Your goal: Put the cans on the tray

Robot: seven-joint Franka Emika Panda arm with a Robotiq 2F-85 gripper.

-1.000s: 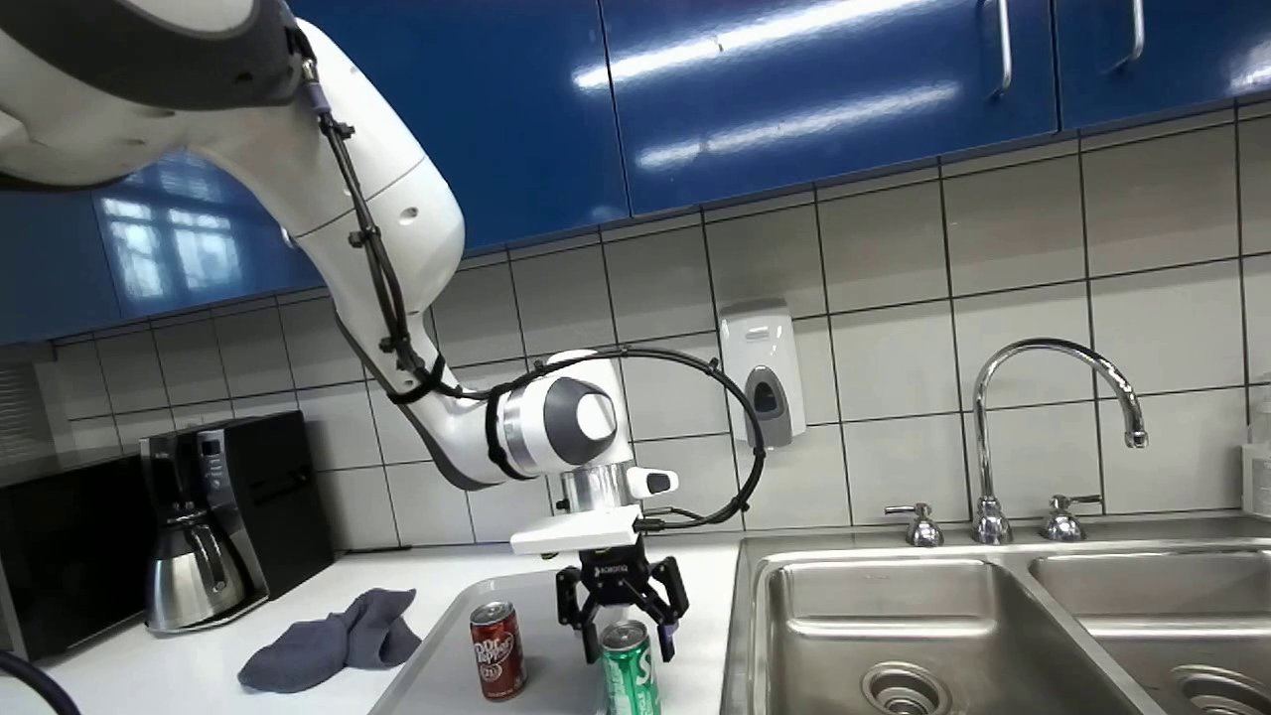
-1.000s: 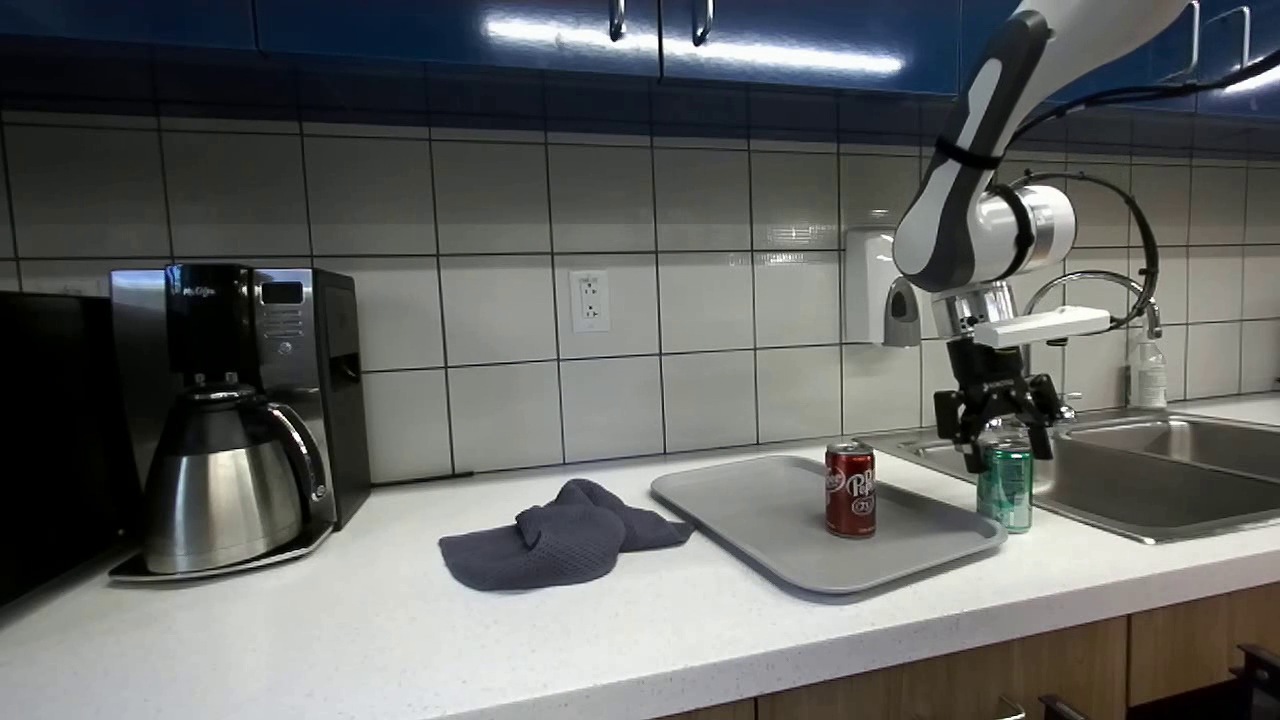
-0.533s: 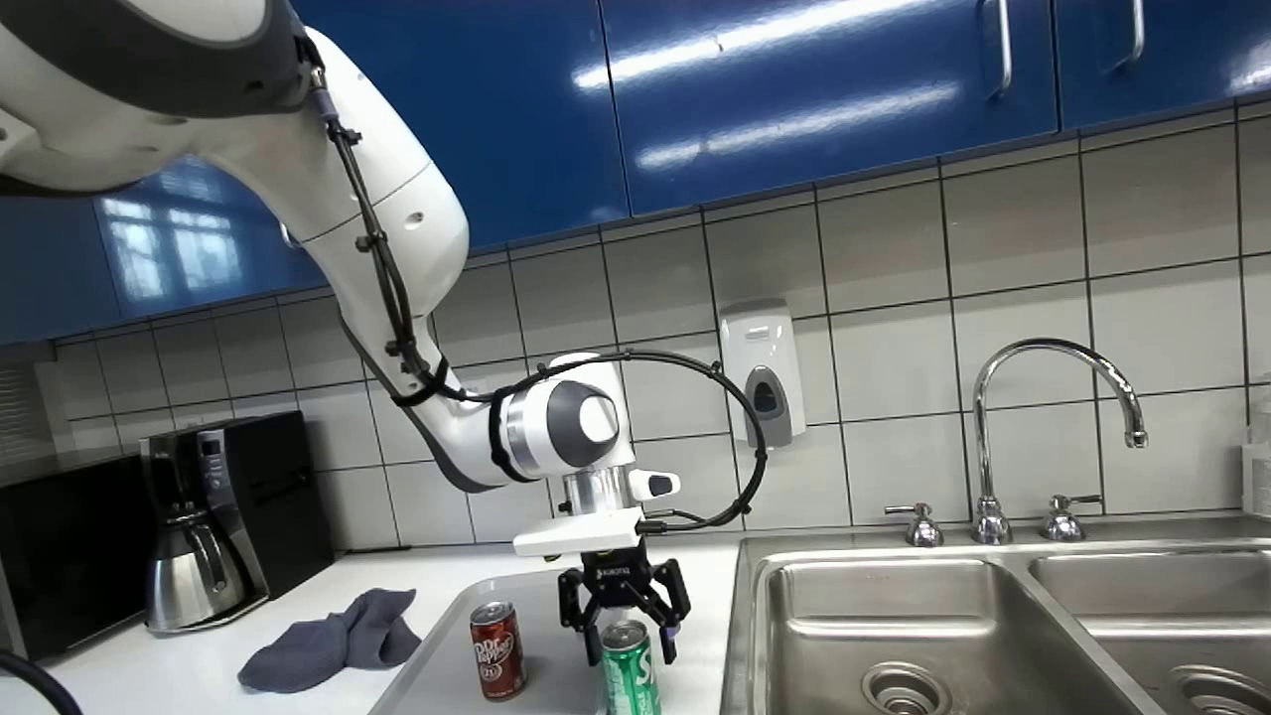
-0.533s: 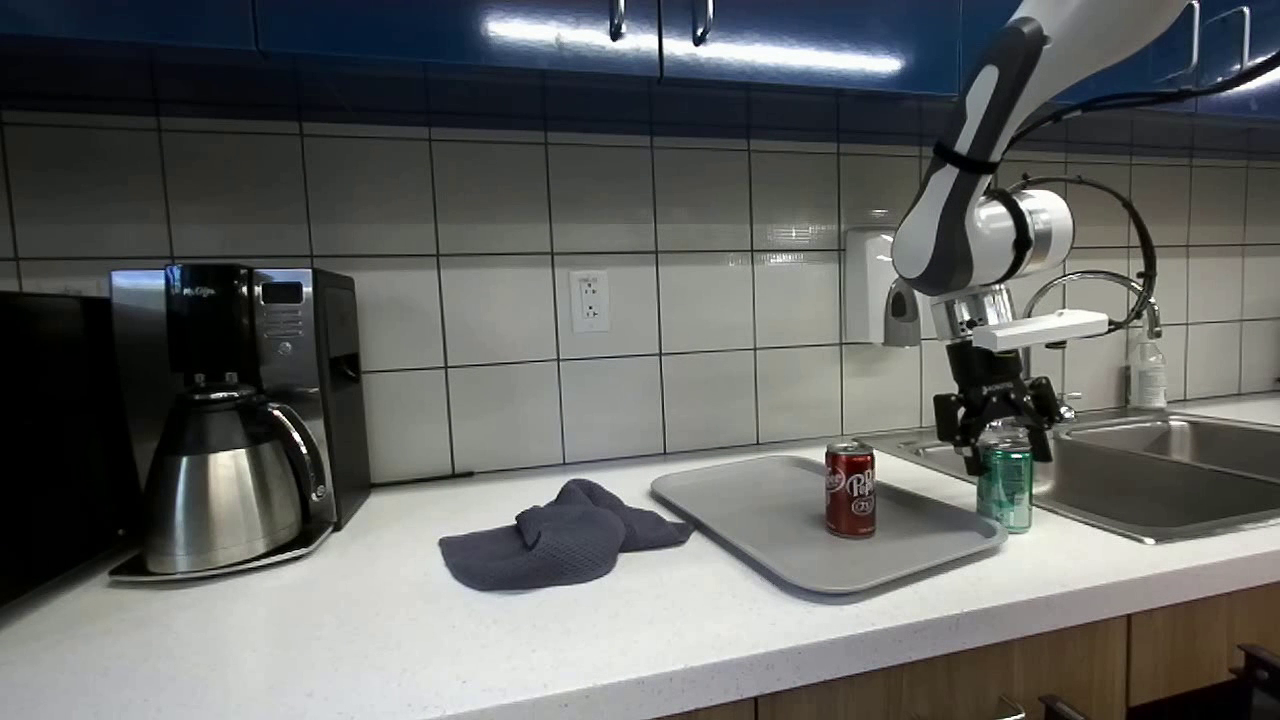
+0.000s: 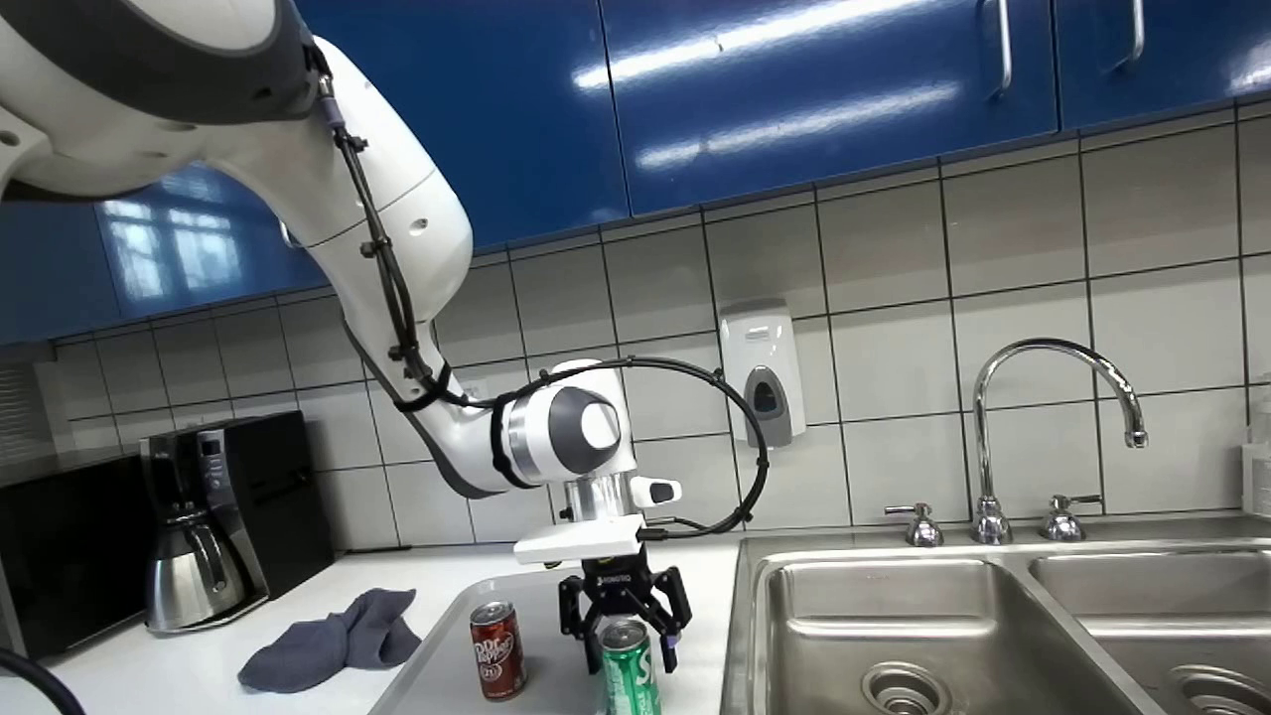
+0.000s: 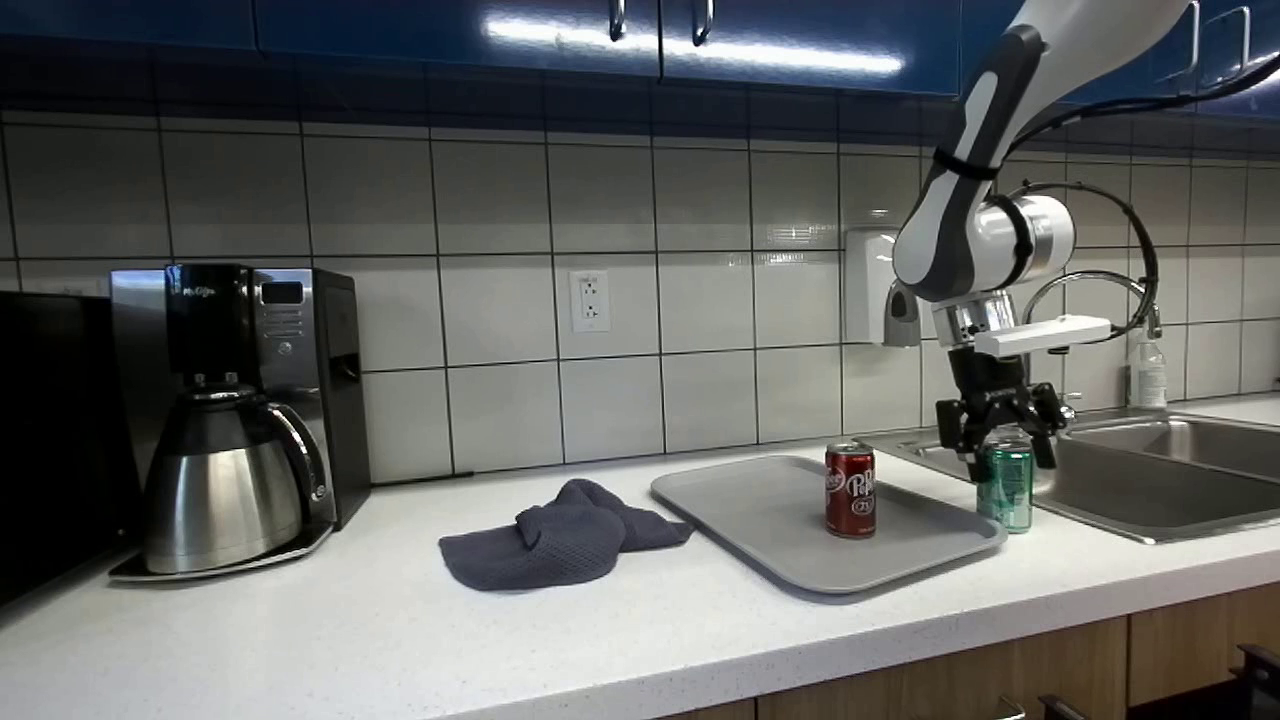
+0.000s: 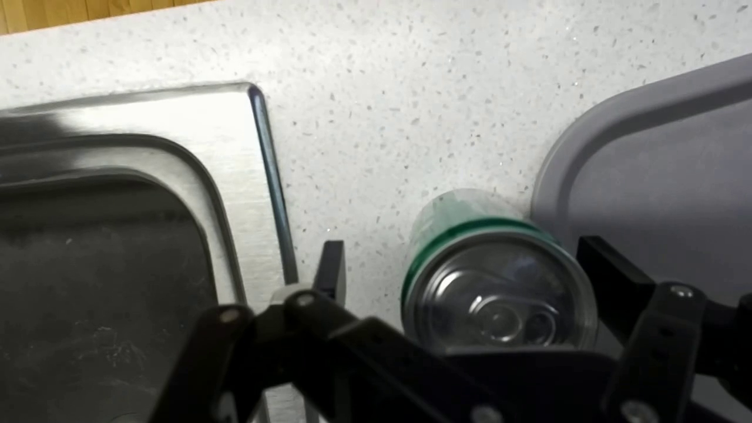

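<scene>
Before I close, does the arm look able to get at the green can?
Likely yes: the end effector is open, fingers either side of the green can, though the tray sits close beside it.

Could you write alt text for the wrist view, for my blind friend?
A green can, seen from above, stands between the black fingers of an open gripper. It is on a speckled white counter, with a steel sink to the picture's left and a gray tray to its right.
</scene>
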